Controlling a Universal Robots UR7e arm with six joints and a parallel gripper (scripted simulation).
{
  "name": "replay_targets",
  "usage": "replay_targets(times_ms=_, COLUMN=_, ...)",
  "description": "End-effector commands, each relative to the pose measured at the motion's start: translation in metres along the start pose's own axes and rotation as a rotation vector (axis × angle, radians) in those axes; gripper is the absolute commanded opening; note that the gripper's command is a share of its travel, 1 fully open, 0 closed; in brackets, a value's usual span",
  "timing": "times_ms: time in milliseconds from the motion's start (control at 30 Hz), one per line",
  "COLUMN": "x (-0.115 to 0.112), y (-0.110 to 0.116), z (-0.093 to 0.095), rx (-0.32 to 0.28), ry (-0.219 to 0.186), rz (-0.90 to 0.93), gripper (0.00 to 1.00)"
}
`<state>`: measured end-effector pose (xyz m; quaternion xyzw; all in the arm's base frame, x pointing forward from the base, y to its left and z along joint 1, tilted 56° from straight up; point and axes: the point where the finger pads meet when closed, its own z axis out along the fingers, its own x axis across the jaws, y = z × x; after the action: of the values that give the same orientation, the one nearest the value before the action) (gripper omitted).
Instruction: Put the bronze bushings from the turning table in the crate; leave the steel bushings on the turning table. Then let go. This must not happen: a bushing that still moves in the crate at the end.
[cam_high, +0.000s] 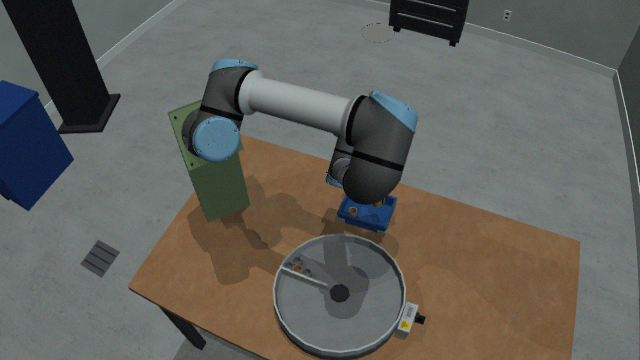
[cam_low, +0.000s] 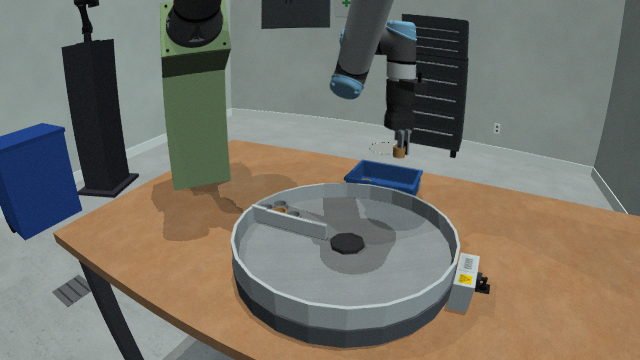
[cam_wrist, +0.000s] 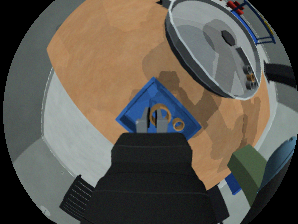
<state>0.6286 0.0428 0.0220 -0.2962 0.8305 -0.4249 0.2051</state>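
My gripper is shut on a bronze bushing and holds it in the air above the blue crate. In the wrist view the fingers hang over the crate, where a bronze bushing lies on the floor. That bushing also shows in the top view, but not in the exterior view. The round grey turning table holds a bronze bushing among steel bushings by the bar near its left rim. In the top view the arm hides the gripper.
The green pedestal of the arm stands at the table's back left. A small control box sits against the turning table's right side. A black hub marks the turning table's centre.
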Motion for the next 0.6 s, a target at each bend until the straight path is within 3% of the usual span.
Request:
replay_targets(times_ms=0, x=-0.001, y=0.000, z=0.003, rx=0.001, ry=-0.001, rz=0.000, gripper=0.00)
replay_targets(times_ms=200, x=-0.001, y=0.000, z=0.003, rx=0.001, ry=-0.001, rz=0.000, gripper=0.00)
replay_targets(times_ms=367, x=-0.002, y=0.000, z=0.030, rx=-0.001, ry=0.003, rz=0.001, gripper=0.00)
replay_targets(times_ms=567, x=-0.002, y=0.000, z=0.030, rx=-0.001, ry=0.003, rz=0.001, gripper=0.00)
